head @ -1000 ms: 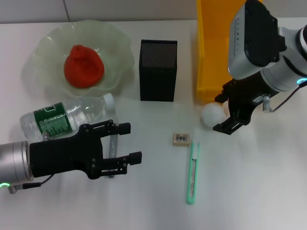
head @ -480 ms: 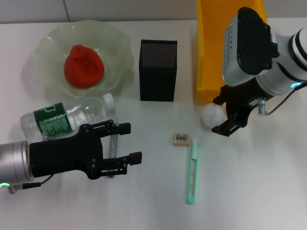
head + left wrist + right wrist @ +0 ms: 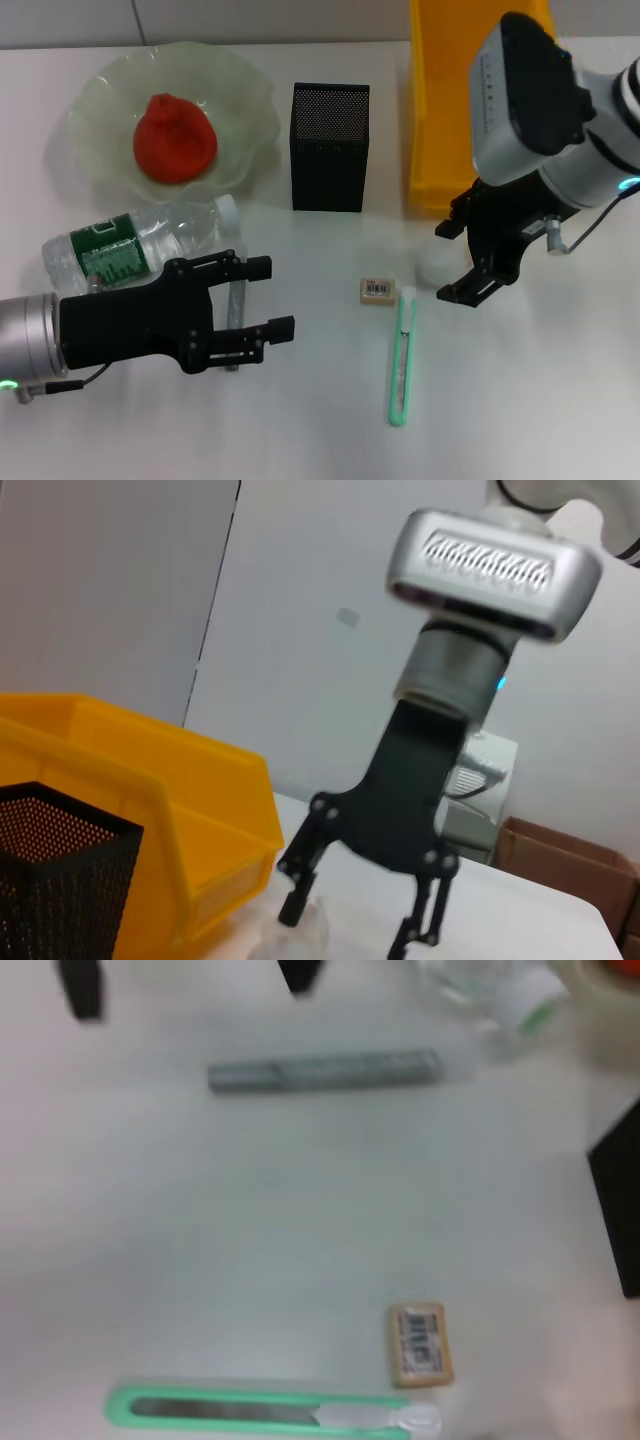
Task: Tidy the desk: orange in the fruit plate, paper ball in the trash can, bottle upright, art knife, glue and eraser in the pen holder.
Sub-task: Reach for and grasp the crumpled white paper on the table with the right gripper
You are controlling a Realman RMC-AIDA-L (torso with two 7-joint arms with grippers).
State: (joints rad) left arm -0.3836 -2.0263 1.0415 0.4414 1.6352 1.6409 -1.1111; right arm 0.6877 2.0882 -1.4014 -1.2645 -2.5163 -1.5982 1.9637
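The white paper ball (image 3: 434,266) lies in front of the yellow trash can (image 3: 448,100). My right gripper (image 3: 448,262) stands open with its fingers on either side of the ball; the left wrist view shows the right gripper (image 3: 345,932) from the side. My left gripper (image 3: 272,298) is open over the grey glue stick (image 3: 235,300), beside the lying bottle (image 3: 140,245). The eraser (image 3: 377,290) and green art knife (image 3: 402,355) lie mid-table. The orange (image 3: 175,138) sits in the fruit plate (image 3: 245,95). The black mesh pen holder (image 3: 330,147) stands behind.
The right wrist view shows the glue stick (image 3: 325,1070), eraser (image 3: 420,1343), art knife (image 3: 270,1410) and the bottle cap (image 3: 520,995) spread across the white desk. The trash can wall stands close behind my right gripper.
My right gripper has moved toward the desk's front edge and is still open near the paper ball, which sits slightly nearer the art knife. The left arm has stayed still.
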